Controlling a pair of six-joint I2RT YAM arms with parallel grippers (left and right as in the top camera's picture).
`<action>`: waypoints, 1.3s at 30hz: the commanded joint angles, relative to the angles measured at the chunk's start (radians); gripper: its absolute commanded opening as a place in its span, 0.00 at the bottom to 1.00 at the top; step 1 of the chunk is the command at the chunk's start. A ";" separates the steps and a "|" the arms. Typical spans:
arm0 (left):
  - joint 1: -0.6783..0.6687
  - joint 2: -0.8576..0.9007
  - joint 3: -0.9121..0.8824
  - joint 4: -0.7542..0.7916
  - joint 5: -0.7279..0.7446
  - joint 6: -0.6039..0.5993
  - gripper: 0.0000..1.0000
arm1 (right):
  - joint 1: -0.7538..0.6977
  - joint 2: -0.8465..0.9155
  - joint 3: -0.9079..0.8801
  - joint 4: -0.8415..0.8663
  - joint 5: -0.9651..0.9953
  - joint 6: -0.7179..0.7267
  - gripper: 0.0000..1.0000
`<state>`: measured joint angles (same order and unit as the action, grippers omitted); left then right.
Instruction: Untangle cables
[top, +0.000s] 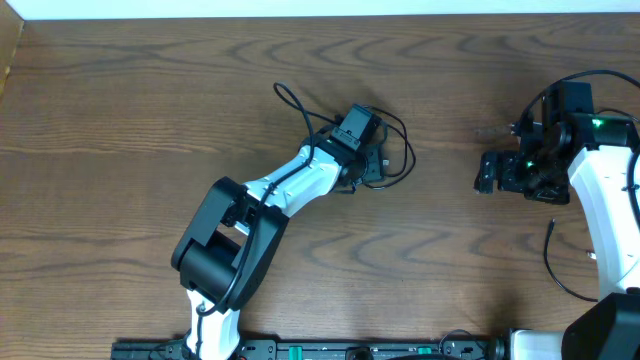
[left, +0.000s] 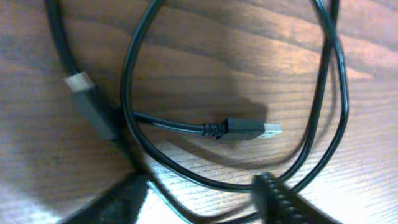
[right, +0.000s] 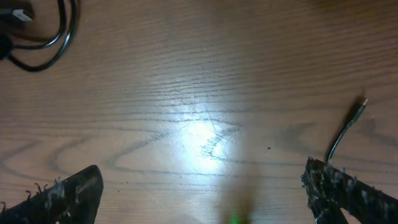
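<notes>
Black cables lie in a loose looped heap around mid worktop, slightly toward the far side. Left gripper is down over the heap. In the wrist view its fingers stand partly apart with a cable strand running between them, not pinched. A USB plug lies flat inside the loop, tip pointing right, and a second plug, blurred, is at the left. Right gripper is spread wide over bare wood, well to the right of the heap. A thin black cord end lies near its right finger.
</notes>
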<state>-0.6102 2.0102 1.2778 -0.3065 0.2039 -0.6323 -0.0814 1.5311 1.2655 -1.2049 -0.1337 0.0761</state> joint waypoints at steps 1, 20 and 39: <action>-0.003 0.023 0.002 -0.003 -0.002 0.002 0.41 | 0.006 -0.001 -0.006 0.000 0.008 0.013 0.99; 0.013 -0.029 0.003 -0.027 -0.014 0.010 0.13 | 0.006 -0.001 -0.006 -0.003 0.008 0.013 0.99; 0.011 -0.035 0.003 0.053 -0.093 0.006 0.46 | 0.006 -0.001 -0.006 -0.011 0.008 0.013 0.99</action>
<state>-0.5968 2.0121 1.2778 -0.2672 0.1425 -0.6289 -0.0811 1.5311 1.2655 -1.2125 -0.1337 0.0761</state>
